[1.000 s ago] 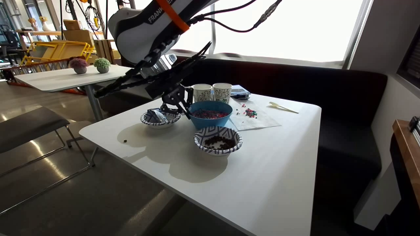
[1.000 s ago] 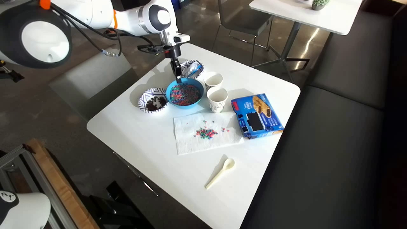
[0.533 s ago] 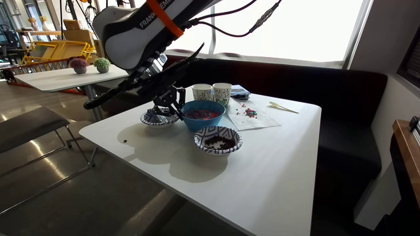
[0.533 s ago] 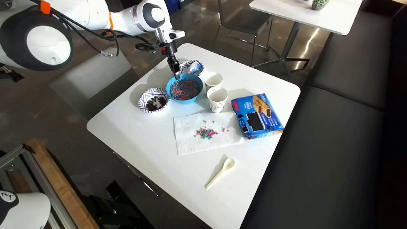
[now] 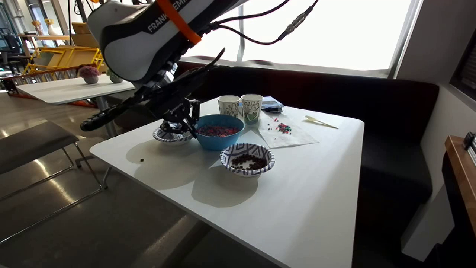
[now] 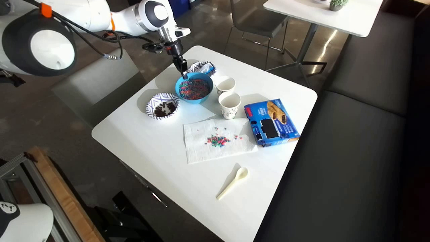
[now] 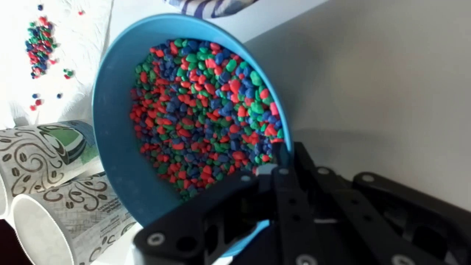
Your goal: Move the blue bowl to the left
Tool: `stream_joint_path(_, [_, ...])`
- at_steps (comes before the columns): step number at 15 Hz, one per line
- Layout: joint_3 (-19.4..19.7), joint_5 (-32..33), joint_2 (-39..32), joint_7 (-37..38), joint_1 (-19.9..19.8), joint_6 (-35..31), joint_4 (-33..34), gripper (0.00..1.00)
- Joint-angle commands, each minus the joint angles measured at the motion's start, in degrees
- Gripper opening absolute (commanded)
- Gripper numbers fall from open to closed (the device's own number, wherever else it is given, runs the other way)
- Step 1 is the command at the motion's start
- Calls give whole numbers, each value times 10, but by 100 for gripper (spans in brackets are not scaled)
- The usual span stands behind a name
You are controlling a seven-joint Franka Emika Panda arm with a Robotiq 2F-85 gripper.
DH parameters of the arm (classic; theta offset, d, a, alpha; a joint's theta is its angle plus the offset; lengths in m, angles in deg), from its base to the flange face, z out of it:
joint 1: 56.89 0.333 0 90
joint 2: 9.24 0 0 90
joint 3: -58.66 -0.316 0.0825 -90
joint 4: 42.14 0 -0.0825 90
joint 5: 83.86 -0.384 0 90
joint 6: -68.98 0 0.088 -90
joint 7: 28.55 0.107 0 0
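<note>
The blue bowl [image 5: 220, 142] holds many small red, green and blue pebbles. It stands on the table and also shows in an exterior view [image 6: 196, 101] and large in the wrist view [image 7: 117, 143]. My gripper [image 5: 194, 134] is shut on its rim, one finger inside and one outside. The wrist view shows the rim between the fingertips [image 7: 290, 152]. A patterned bowl with a wrapped packet [image 6: 199, 64] sits right beside the blue bowl, seemingly touching it; the gripper partly hides it in an exterior view [image 5: 173, 140].
A patterned bowl with dark brown bits [image 5: 245, 149] stands close to the blue bowl. Two paper cups [image 6: 229, 107] stand on its other side. A white napkin [image 6: 196, 148] with loose pebbles, a blue box [image 6: 277, 117] and a pale spoon [image 6: 231, 183] lie on the table [image 6: 151, 141].
The gripper and blue bowl have slid together, leftward in an exterior view, away from the cups and the brown-bits bowl. The packet bowl has shifted slightly the same way.
</note>
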Motion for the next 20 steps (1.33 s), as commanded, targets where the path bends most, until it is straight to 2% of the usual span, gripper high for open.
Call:
stream_joint_path(1, [6, 16, -15, -30, 13, -1, 33, 2])
stream_joint_path(12, [7, 18, -16, -113, 36, -5, 35, 2])
stream_joint_path(13, [6, 16, -12, -114, 36, -8, 31, 31])
stream_joint_path(14, [6, 16, -8, -115, 37, -7, 28, 32])
stream_joint_path(15, [6, 15, -4, -115, 38, -8, 26, 38])
stream_joint_path(20, [-3, 6, 36, -130, 38, 0, 4, 76])
